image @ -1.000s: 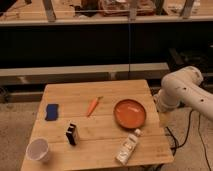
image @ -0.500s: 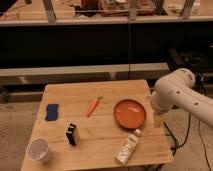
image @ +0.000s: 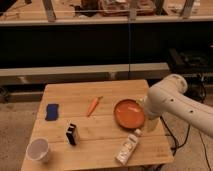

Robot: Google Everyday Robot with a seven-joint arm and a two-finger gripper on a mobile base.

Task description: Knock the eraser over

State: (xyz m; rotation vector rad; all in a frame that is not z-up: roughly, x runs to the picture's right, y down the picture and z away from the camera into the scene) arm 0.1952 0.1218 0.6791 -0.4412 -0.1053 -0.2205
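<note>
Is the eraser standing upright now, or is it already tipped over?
Upright: the eraser stands on its end on the table, taller than wide. The gripper is far off, beside the orange plate.

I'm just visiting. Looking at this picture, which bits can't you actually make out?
All in the camera view:
- pincer: at the right edge of the table, beside the orange plate, largely covered by the white arm.
- The arm's far end and the robot's body: cut off by the right edge.
- eraser: upright, any print too small to read.
- white bottle: lying down, label blurred.
- shelf items: cut off by the top edge.
</note>
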